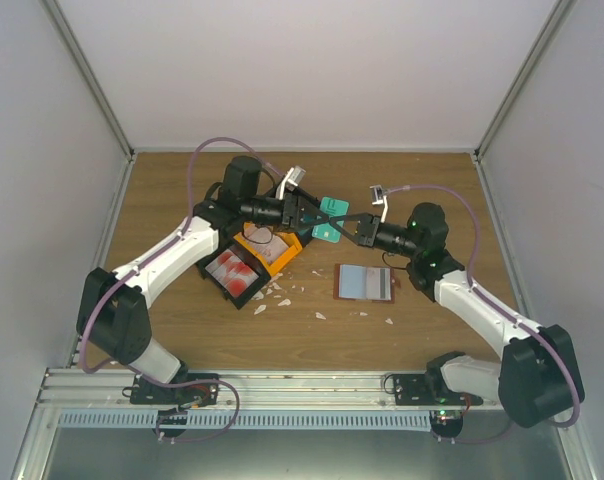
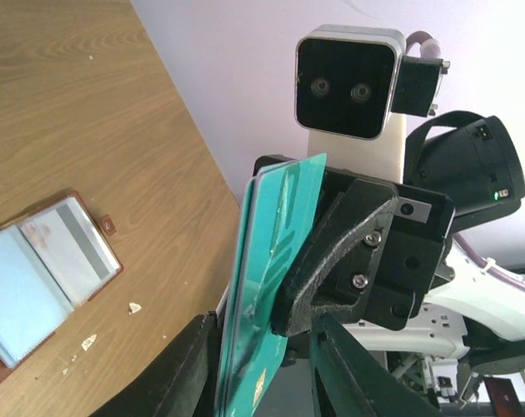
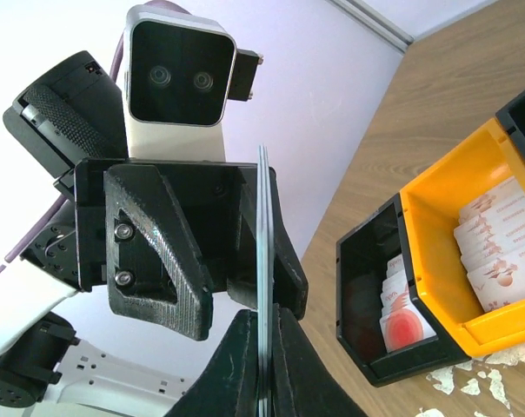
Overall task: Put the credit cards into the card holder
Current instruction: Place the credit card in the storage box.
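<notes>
You were mid hand-over: the teal card hung in the air between both arms. Your right pincer was clenched on it; whether the left pincer gripped, I cannot tell. The next move likely called for freeing the left, then carrying the card to the open wallet.

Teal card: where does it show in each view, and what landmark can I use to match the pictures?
Top external: teal card at centre, just right of the black-and-orange tray.
Left wrist: lower centre, broad face showing, right of the open card holder.
Right wrist: edge-on, a thin vertical line at centre, left of the tray.
Shared landmark: the wooden table, in all three.
</notes>
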